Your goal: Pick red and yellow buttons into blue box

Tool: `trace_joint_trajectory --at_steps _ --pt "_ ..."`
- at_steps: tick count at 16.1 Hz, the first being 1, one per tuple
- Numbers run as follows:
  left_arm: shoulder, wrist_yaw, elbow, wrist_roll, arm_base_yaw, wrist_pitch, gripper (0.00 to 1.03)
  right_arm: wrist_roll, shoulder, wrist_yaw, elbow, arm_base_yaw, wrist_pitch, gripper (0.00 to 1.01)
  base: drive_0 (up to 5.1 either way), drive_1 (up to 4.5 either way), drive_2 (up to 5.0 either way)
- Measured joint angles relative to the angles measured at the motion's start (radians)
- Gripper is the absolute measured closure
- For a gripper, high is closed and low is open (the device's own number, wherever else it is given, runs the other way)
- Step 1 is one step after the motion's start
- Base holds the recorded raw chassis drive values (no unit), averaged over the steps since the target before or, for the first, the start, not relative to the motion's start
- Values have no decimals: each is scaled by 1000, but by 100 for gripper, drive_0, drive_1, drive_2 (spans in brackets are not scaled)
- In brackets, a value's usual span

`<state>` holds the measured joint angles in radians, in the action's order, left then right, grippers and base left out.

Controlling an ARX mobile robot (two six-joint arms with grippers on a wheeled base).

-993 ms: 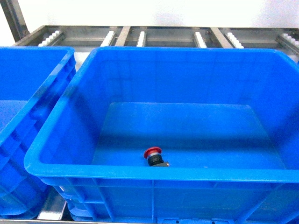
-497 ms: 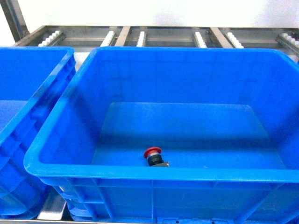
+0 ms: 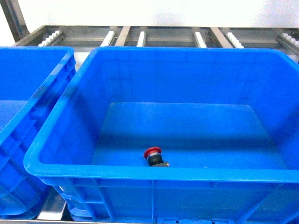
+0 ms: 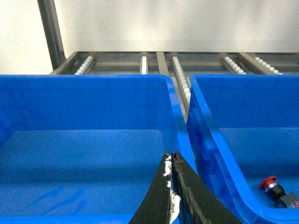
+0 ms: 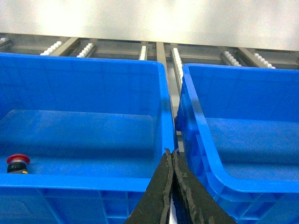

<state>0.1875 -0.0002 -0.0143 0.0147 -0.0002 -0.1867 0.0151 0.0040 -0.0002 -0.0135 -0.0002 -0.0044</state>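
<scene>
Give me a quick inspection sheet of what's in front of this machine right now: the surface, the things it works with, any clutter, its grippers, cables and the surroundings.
Surface: metal roller rack carrying the crates.
Job's things: red button lies on the floor of the middle blue box, near its front wall. No yellow button seen in any view.
Clutter: a second blue crate to the left and a third to the right; what shows of their insides looks bare.
Grippers: left gripper shut, empty, over the gap between the left crate and the box; right gripper shut, empty, near the box's right rim.
Cables: nothing seen.
Surroundings: plain white wall, metal upright at left.
</scene>
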Motion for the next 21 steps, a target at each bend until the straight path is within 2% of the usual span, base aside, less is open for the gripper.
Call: trace_joint_trajectory --at_steps 2,3,4,7,8,10,14,16,21 --pt "-11 0 0 0 0 9 101 0 0 0 0 0 0 99 0 0 0" --pt "-43 0 -1 0 0 54 101 0 0 0 0 0 0 99 0 0 0" --pt "-175 0 0 0 0 193 101 0 0 0 0 0 0 99 0 0 0" --pt "-177 0 0 0 0 190 101 0 0 -1 0 0 0 99 0 0 0" --pt "-177 0 0 0 0 190 88 0 0 0 0 0 0 77 0 0 0" --pt "-177 0 0 0 0 190 45 0 0 0 0 0 0 32 0 0 0" --pt "-177 0 0 0 0 191 14 0 0 0 0 0 0 2 0 0 0" --pt "-177 0 0 -1 0 191 3 0 0 0 0 0 0 3 0 0 0" --pt "-177 0 0 -1 0 191 5 0 0 0 0 0 0 3 0 0 0"
